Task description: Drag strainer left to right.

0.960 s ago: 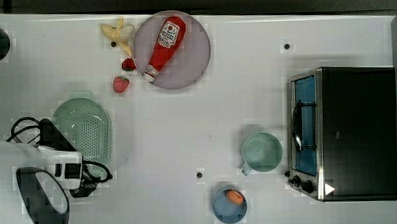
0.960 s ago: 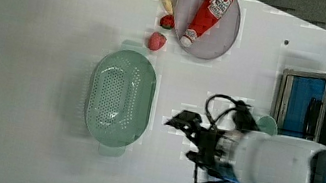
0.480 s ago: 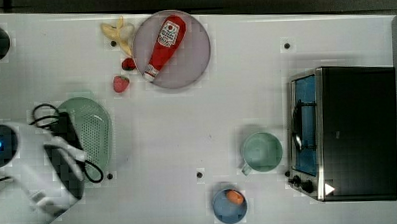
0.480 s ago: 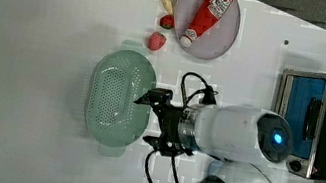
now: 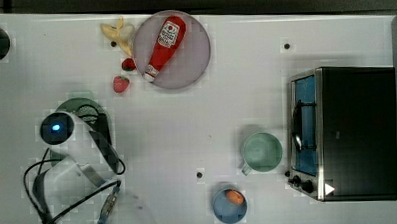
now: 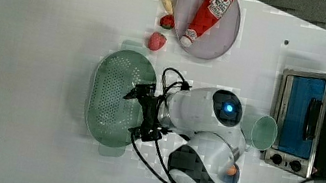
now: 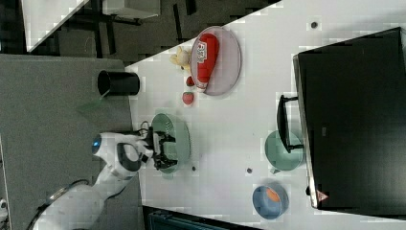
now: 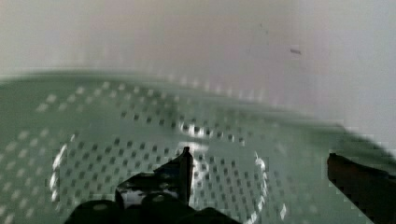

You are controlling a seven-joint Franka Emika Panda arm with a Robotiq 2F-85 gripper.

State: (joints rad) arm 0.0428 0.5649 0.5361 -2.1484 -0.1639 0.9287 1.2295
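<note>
My gripper, jaws spread wide, hangs over the pale mint-green perforated plastic strainer beneath; its long axis runs top-to-bottom in the left view.

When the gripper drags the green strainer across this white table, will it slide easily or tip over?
The strainer looks like thin perforated plastic, so it is probably light and should slide on the smooth table. Its wide, low bowl suggests it will hardly tip. Pulled by one wall by the open gripper, it may pivot.
</note>
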